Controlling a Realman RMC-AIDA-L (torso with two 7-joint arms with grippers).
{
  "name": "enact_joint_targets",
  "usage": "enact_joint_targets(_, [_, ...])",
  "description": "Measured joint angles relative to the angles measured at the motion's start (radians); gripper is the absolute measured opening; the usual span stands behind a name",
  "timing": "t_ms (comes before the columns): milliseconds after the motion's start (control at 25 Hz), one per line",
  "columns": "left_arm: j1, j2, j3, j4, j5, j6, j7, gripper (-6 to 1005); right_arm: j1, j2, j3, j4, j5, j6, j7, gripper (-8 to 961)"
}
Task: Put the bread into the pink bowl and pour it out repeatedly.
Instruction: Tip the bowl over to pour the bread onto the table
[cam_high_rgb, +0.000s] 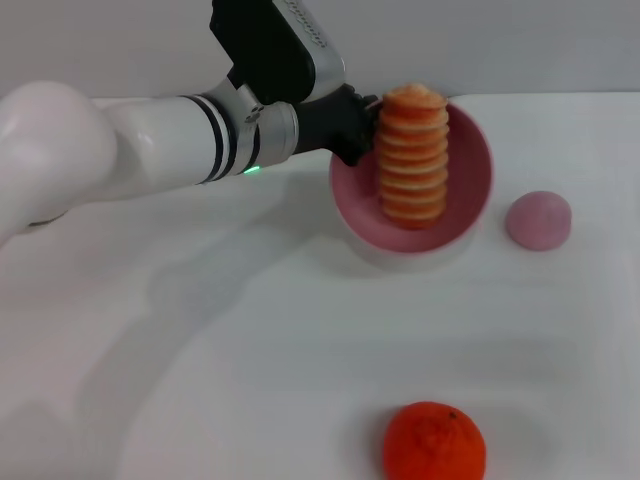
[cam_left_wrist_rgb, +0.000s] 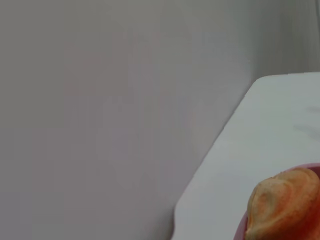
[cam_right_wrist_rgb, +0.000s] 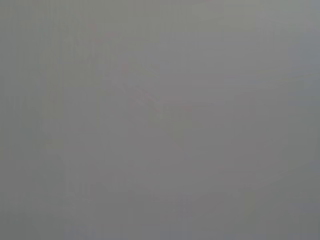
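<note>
- The left gripper (cam_high_rgb: 362, 128) was at the rim of the pink bowl (cam_high_rgb: 470, 160), on the side nearer the robot's left. It appeared to be clamped on that rim, with the bowl tipped so its opening faced the camera; the fingertips themselves were hidden by the rim and the loaf.
- The bread (cam_high_rgb: 412, 155) stood nearly on end inside the tilted bowl, its lower end against the bowl's inner wall and its upper end rising past the rim. In the left wrist view, one end of the bread (cam_left_wrist_rgb: 280, 207) showed above a sliver of pink rim.
- The right gripper was not seen in any view; its wrist camera showed only blank grey.
- Judgement: the pour was under way. To do it well, the tilt should deepen steadily while the grip on the rim holds firm, so the loaf slides out rather than tumbling.
- The pink ball (cam_high_rgb: 538, 220) lay just beside the bowl and the orange fruit (cam_high_rgb: 434, 444) well apart on the table (cam_high_rgb: 200, 350); the loaf should be tipped clear of both.
</note>
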Motion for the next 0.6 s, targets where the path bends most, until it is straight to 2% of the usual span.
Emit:
enact_joint_targets(120, [0.003, 0.0, 0.026, 0.0, 0.023, -0.081, 0.063, 44, -0.001, 0.001, -0.009, 0.0, 0.0, 0.0, 0.0, 592])
enact_joint_targets(240, [0.006, 0.0, 0.036, 0.003, 0.032, -0.104, 0.068, 44, -0.003, 0.001, -0.012, 0.001, 0.001, -0.001, 0.0, 592])
enact_joint_targets(280, [0.037, 0.0, 0.098, 0.035, 0.054, -0.231, 0.07, 43, -0.004, 0.001, -0.012, 0.001, 0.001, -0.001, 0.0, 592])
enact_joint_targets(360, [0.052, 0.0, 0.117, 0.048, 0.057, -0.266, 0.07, 43, -0.005, 0.002, -0.012, 0.001, 0.001, -0.002, 0.0, 592])
enact_joint_targets(480, [0.103, 0.002, 0.189, 0.107, 0.063, -0.378, 0.089, 43, -0.006, 0.002, -0.012, 0.001, 0.002, -0.002, 0.0, 592])
enact_joint_targets(520, [0.137, 0.001, 0.234, 0.138, 0.063, -0.452, 0.115, 43, -0.006, 0.002, -0.012, 0.001, 0.003, -0.003, 0.0, 592])
enact_joint_targets(600, [0.159, 0.001, 0.271, 0.155, 0.063, -0.507, 0.128, 43, -0.007, 0.003, -0.014, 0.001, 0.003, -0.003, 0.0, 592])
